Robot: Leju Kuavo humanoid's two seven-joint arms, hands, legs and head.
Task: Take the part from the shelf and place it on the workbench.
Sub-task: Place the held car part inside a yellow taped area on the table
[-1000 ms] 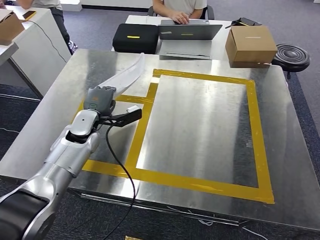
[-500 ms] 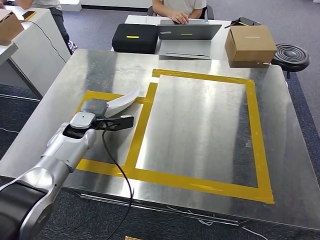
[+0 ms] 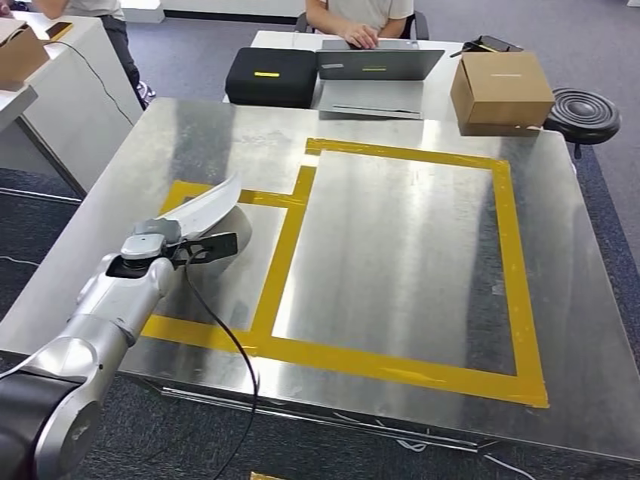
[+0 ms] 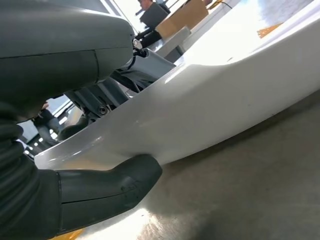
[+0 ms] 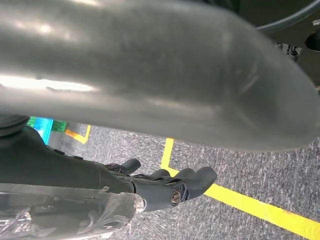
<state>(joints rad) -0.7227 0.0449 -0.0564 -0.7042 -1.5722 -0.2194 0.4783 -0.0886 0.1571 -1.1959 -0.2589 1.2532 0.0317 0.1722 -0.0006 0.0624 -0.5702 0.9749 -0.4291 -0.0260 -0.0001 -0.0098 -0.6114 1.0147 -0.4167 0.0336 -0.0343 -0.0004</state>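
Observation:
The part point(image 3: 204, 207) is a long, curved white piece. My left hand point(image 3: 155, 235) holds it at one end, low over the left side of the metal workbench point(image 3: 392, 250), inside the small square of yellow tape point(image 3: 283, 255). In the left wrist view the part point(image 4: 211, 105) lies between the thick thumb point(image 4: 109, 190) and the darker fingers point(image 4: 102, 97), close above the metal surface; whether it touches I cannot tell. My right hand point(image 5: 166, 182) hangs over grey carpet, its dark fingers stretched out and holding nothing.
Behind the workbench stands a desk with a black case point(image 3: 270, 75), a laptop point(image 3: 377, 62) with a person point(image 3: 362, 15) at it, and a cardboard box point(image 3: 502, 88). A black round base point(image 3: 583, 112) sits at the right. A white table point(image 3: 68, 90) stands at the left.
My left arm has drawn back to the left and come down with the part, from raised over the tape line to low inside the small taped square.

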